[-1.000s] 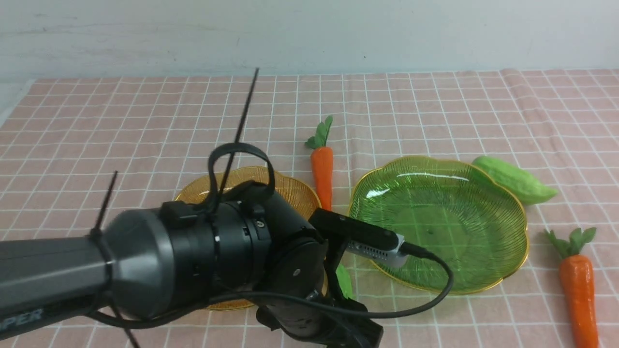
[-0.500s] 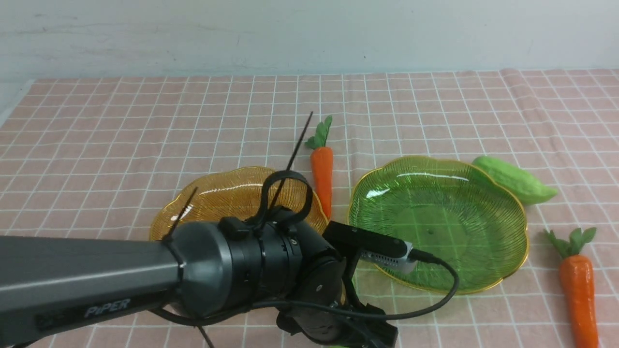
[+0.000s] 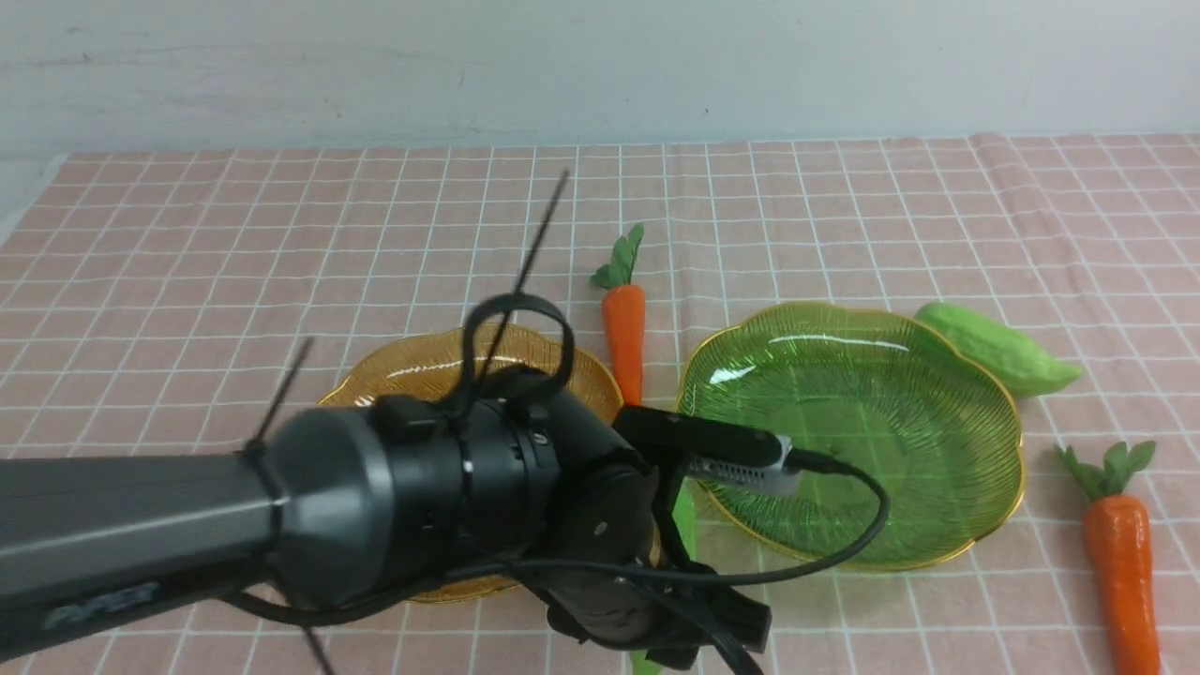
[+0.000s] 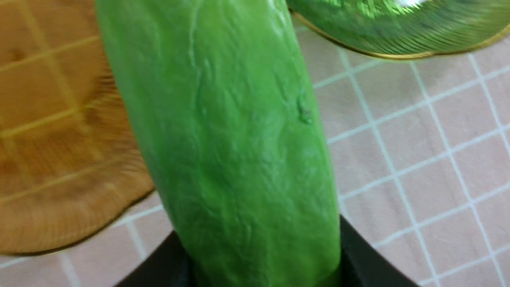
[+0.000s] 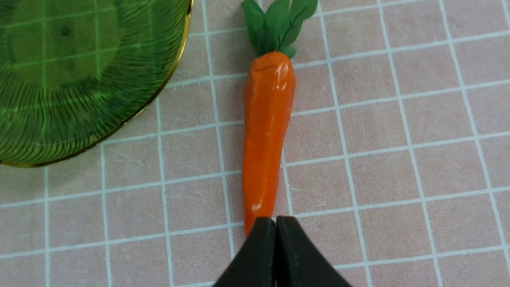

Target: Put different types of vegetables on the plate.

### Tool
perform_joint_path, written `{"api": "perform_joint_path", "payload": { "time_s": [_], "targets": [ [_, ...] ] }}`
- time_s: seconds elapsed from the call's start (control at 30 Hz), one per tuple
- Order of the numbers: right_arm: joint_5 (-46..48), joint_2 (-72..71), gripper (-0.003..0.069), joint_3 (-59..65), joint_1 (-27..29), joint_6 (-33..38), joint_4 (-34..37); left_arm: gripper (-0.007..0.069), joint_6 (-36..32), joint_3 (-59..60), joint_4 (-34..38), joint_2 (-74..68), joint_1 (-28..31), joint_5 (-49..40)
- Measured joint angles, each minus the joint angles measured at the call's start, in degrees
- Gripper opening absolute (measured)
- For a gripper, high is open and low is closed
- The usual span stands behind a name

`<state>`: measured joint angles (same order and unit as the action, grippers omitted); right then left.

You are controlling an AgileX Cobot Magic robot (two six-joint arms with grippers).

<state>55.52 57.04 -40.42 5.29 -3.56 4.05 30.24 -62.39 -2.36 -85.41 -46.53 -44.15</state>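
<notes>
The left gripper (image 4: 265,263) is positioned well above the checked cloth (image 3: 234,234), in the gap between the amber plate (image 3: 422,370) and the green plate (image 3: 862,422). Its fingers (image 4: 354,259) are set at a medium spread and appear to be pressed against both flanks of the near gourd (image 4: 231,139). This gourd is aligned lengthwise along the gap. It is raised off the cloth, though most of it is masked by the arm in the front view.

The right gripper (image 5: 275,219) is fully closed, finger against finger, and nothing is held. It is located over the pointed tip of the second carrot (image 5: 266,131), which lies on the cloth to the right of the green plate.

The first carrot (image 3: 625,337) lies on the cloth between the far edges of the two plates. The second gourd (image 3: 996,349) lies just beside the far right rim of the green plate.
</notes>
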Motion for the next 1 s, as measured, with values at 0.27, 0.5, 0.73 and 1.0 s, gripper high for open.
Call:
{"api": "perform_joint_path", "payload": {
  "time_s": [0.27, 0.5, 0.73, 1.0],
  "targets": [
    [-6.71, 10.25, 0.0093, -0.16, 0.00, -0.12, 0.46, 0.0281, -2.71, -0.01, -2.03, 1.44, 14.37, -6.60],
    [-14.97, 22.26, 0.0308, -0.44, 0.04, -0.12, 1.59, 0.0281, -8.03, -0.01, -2.19, -2.65, 19.64, -4.17],
    [-18.51, 32.19, 0.0457, -0.44, 0.04, -0.18, 4.74, 0.0306, -11.89, -0.01, -2.40, -7.97, 20.24, 0.86],
    [-17.72, 35.93, 0.0303, -2.91, 0.04, 1.00, 6.07, 0.0475, -13.00, -0.04, -4.21, -10.27, 20.24, 1.82]
  ]
}}
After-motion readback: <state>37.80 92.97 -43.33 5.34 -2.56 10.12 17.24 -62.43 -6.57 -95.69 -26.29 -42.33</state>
